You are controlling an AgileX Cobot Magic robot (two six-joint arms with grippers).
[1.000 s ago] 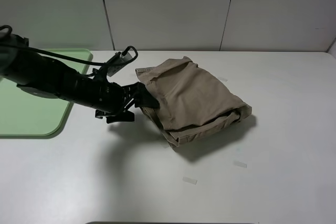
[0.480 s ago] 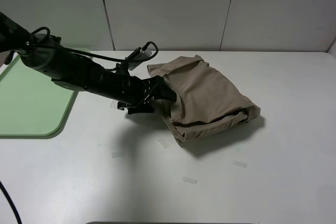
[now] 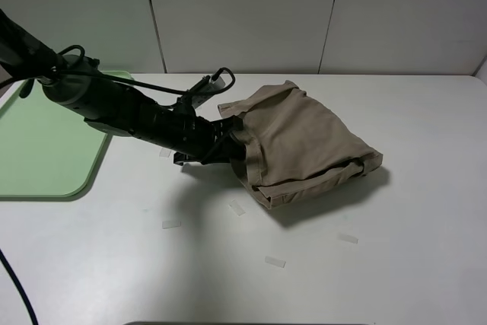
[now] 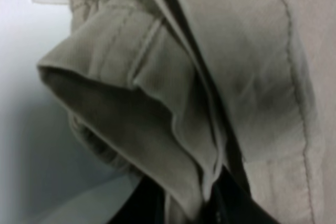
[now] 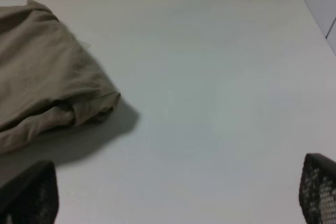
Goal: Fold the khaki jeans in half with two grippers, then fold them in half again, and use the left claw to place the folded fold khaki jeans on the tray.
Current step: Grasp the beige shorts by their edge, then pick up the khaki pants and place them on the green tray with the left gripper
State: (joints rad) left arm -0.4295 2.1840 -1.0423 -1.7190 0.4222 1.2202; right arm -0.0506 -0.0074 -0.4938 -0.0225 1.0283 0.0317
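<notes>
Where the jeans [image 3: 308,142] lay on the table [image 3: 411,264], they formed a thick folded packet just right of the middle in the high view. Their smooth top layer faced up and stacked hems ran along the near edge. The tray [image 3: 38,157] sat at the far left of the table, well apart from the jeans. The left arm [image 3: 114,108] reached from above the tray's back corner across to the packet's left edge. There the left gripper [image 3: 234,144] met the cloth, its tips buried in the folds.

In the left wrist view the jeans [image 4: 252,77] filled nearly the whole picture. A stitched, doubled edge ran down into the left gripper [image 4: 194,205], and the dark fingers [image 4: 233,208] stood on either side of that edge, pinched tight on it. Pale table showed beside the cloth. Whether the gripped edge was off the table could not be told.

The right gripper [image 5: 176,182] did not show in the high view. In its own wrist view its two fingers [image 5: 31,192] stood far apart at opposite corners, spread wide with only bare table [image 5: 210,77] between them. The jeans [image 5: 42,77] lay off to one side of it, near but not touching, casting a soft shadow.

A few small tape bits [image 3: 275,262] lay scattered on the table near the packet. A pale panelled wall [image 3: 243,13] rose behind.
</notes>
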